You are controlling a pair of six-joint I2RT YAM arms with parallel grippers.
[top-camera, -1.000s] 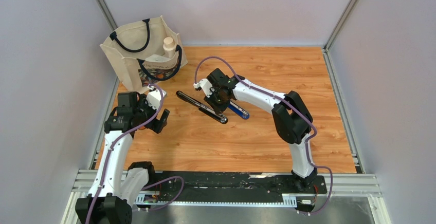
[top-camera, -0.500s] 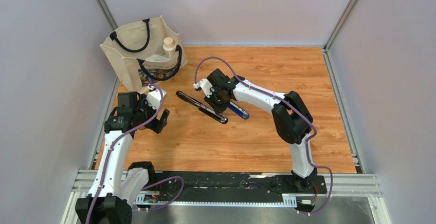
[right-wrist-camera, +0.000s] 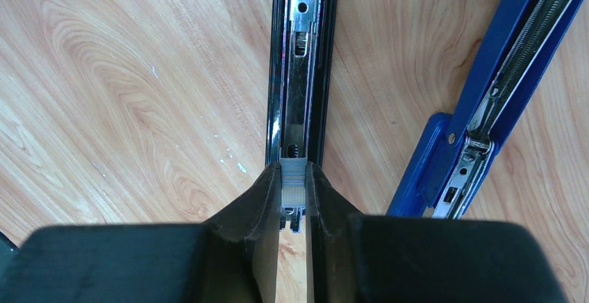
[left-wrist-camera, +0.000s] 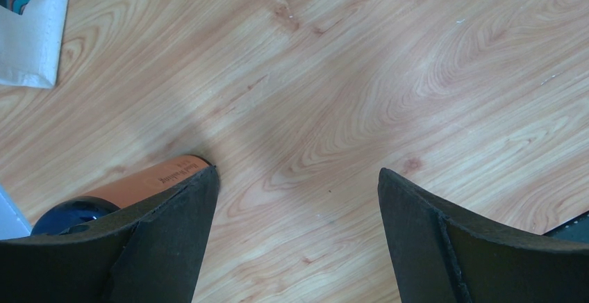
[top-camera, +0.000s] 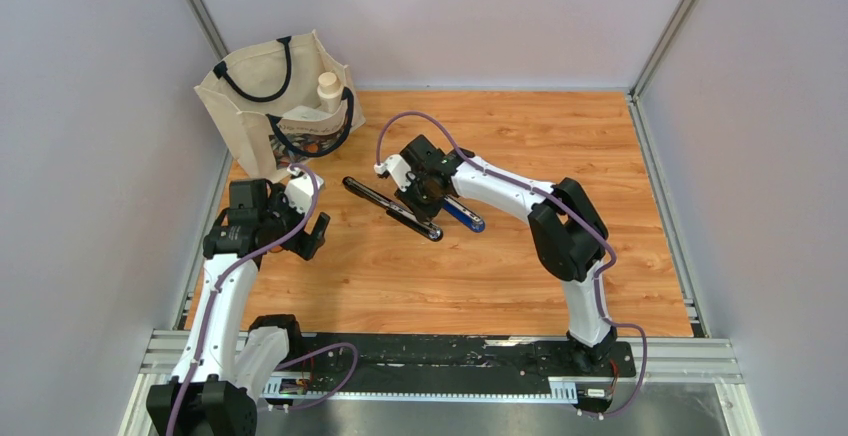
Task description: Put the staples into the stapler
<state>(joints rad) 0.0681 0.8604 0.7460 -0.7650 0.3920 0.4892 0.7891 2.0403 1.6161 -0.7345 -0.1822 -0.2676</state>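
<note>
Presently my right gripper (right-wrist-camera: pixel 292 172) is closed almost fully. It pinches a short grey strip of staples (right-wrist-camera: pixel 292 190) by its two flat sides. In the right wrist view the strip sits at lower centre, over the near end of the black stapler (right-wrist-camera: pixel 303 74). That stapler's open channel runs straight up to the top edge. I cannot tell whether the strip already touches the rail. A blue stapler (right-wrist-camera: pixel 500 87), also lying open, slants along the right side of the frame, apart from the black one.

In the top view this work lies just left of centre on the table (top-camera: pixel 520 256). A bag (top-camera: pixel 270 96) stands at upper left.

My left gripper (left-wrist-camera: pixel 297 174) is spread wide and holds nothing. It hangs over bare wood, with an orange tube (left-wrist-camera: pixel 149 181) just beside one finger at lower left of its own view.

Handling, by judgement:
- The strip is very light and stiff along its length, but brittle. It is only glued together and will likely snap if bent or twisted.
- Its smooth metal sides may slip, so the hold belongs on the flat sides near mid-length, legs pointing down.
- Pressure should be modest, since a hard squeeze could crush the legs.
- The strip must stay in line with the channel, or it may jam or tip off the rail.
</note>
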